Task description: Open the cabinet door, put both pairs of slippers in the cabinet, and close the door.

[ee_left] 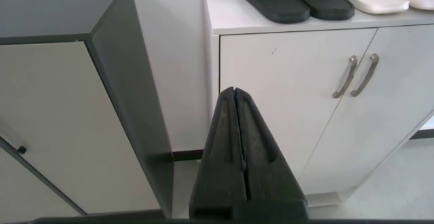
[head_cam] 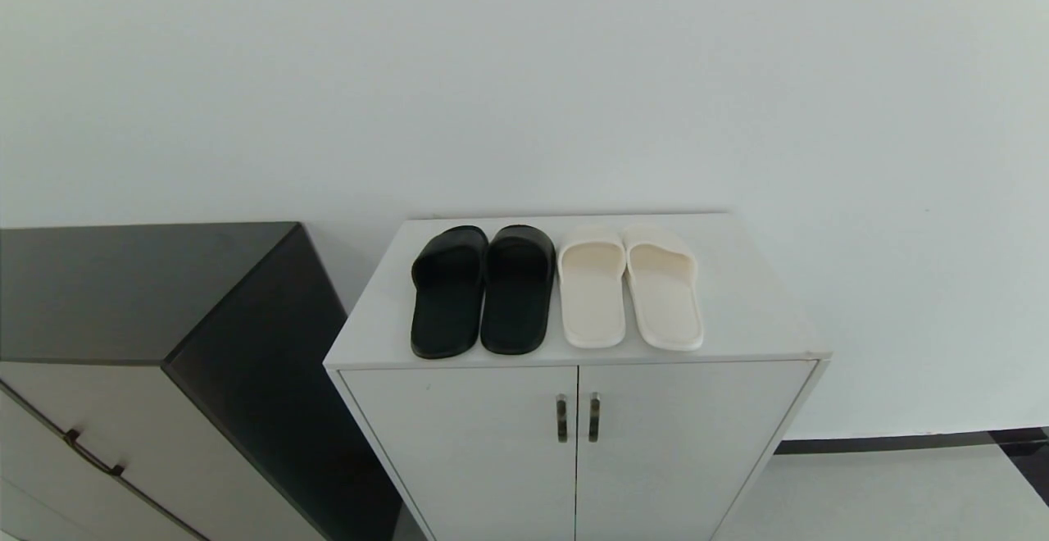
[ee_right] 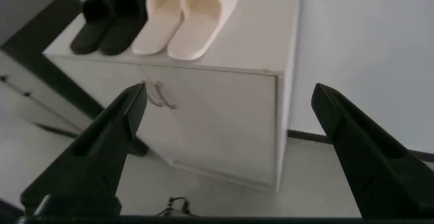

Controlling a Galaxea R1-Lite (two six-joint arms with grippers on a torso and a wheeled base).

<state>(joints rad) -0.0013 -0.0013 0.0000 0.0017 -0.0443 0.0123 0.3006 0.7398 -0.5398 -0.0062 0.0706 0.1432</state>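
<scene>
White cabinet stands against the wall, both doors shut, left door and right door meeting at the middle. Two upright metal handles sit side by side at the seam, just apart. Both pairs of slippers are on the cabinet top, none inside. Black slippers lie at 9 o'clock of the cream slippers; the pairs are just beside each other, the inner black and inner cream slipper about touching. All four lie flat and parallel, toes toward 12 o'clock at the wall, heels at 6 o'clock near the front edge above the doors. The handles are at 6 o'clock from the spot where the two pairs meet. Dark cabinet with a pale front stands at 9 o'clock of the white one, a narrow gap between them, and has a dark drawer handle on its front. Pale floor shows at 4 o'clock. Left tool is closed on nothing, fingers pressed flat together, in front of the left door and well apart from it. Right tool is wide open, holding nothing, facing the cabinet's front right corner, well apart from it.
</scene>
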